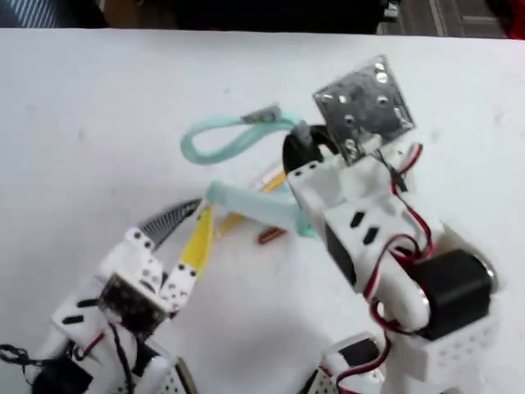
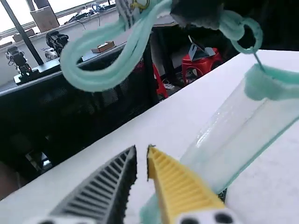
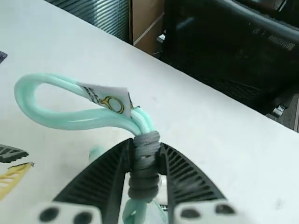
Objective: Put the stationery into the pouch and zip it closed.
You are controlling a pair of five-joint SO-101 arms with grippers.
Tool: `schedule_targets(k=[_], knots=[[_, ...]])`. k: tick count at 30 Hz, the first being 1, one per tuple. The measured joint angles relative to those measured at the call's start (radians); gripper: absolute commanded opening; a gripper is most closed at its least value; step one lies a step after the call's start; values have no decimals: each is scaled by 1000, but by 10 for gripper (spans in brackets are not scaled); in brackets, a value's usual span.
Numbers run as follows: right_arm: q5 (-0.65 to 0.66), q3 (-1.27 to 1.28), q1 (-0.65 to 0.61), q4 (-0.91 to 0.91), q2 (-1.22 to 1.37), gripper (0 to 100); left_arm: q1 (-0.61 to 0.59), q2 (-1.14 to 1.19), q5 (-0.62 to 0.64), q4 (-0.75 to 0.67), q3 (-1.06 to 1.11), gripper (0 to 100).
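A clear pouch (image 1: pixel 254 209) with teal trim lies in the middle of the table, and its edge (image 2: pixel 233 140) runs close beside my left gripper's yellow finger (image 2: pixel 182 191). My right gripper (image 3: pixel 145 144) is shut on the grey cord knot (image 3: pixel 144 161) at the base of the pouch's teal loop strap (image 3: pixel 56 98), holding that end above the table (image 1: pixel 299 146). My left gripper (image 1: pixel 203 207) is shut at the pouch's near-left corner, with nothing between its tips (image 2: pixel 141 150). An orange pencil (image 1: pixel 275 180) crosses the pouch; whether it is inside I cannot tell. A brown pen (image 1: pixel 271 236) lies just in front.
The white table (image 1: pixel 98 107) stretches bare to the left and back. The right arm's white body and black motor (image 1: pixel 451 287) stand over the near right side. Beyond the far edge are dark chairs and room clutter (image 2: pixel 201 56).
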Motion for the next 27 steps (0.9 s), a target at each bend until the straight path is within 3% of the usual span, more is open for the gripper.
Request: schedule_targets(k=[6,15,22,27], knots=[[-5,51,0,3,-46,17,32,-9,-31,9,6,142],[-5,135,-2,3,-166,17,302,-9,-196,166,6,203],[-5,160,-2,68,-172,17,299,-9,-163,153,20,219],[-5,160,-3,74,-170,17,270,-9,-160,64,115,226]])
